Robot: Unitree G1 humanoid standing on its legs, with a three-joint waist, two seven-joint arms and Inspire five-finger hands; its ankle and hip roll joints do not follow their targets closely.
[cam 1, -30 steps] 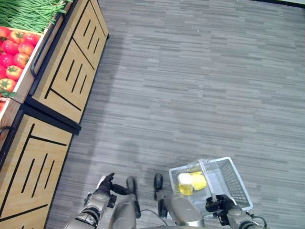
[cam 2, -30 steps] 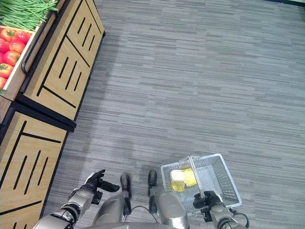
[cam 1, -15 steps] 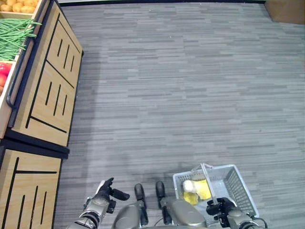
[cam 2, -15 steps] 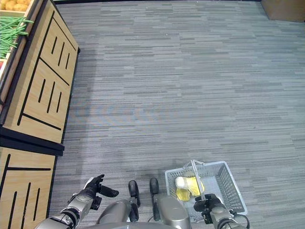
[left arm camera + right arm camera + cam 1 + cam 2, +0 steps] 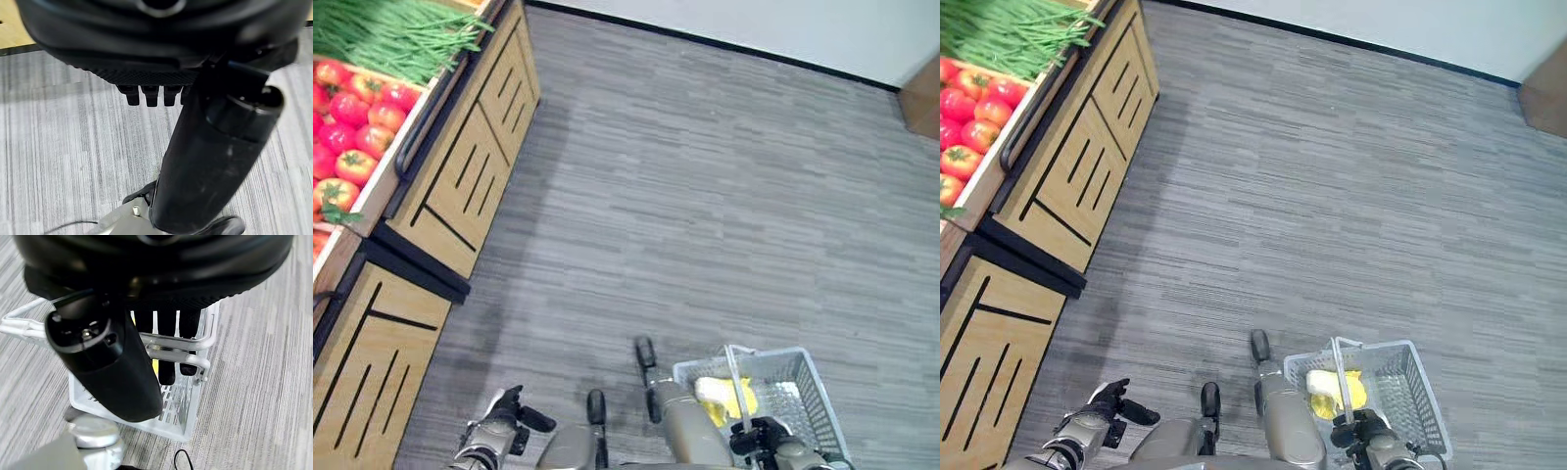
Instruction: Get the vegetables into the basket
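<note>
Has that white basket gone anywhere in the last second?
Yes, it moved along with the robot. The whole picture shifted, so the camera moved. The basket hangs at the robot's right side, its handle in the right hand.

The tomatoes and green beans on the wooden stand run off the picture's edge. The yellow items in the basket are too small to identify. The basket's near corner is cut off.

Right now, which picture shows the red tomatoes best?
The left eye view: the tomatoes fill a wooden crate beside green beans. The right eye view shows the same tomatoes with more cut off at its edge.
</note>
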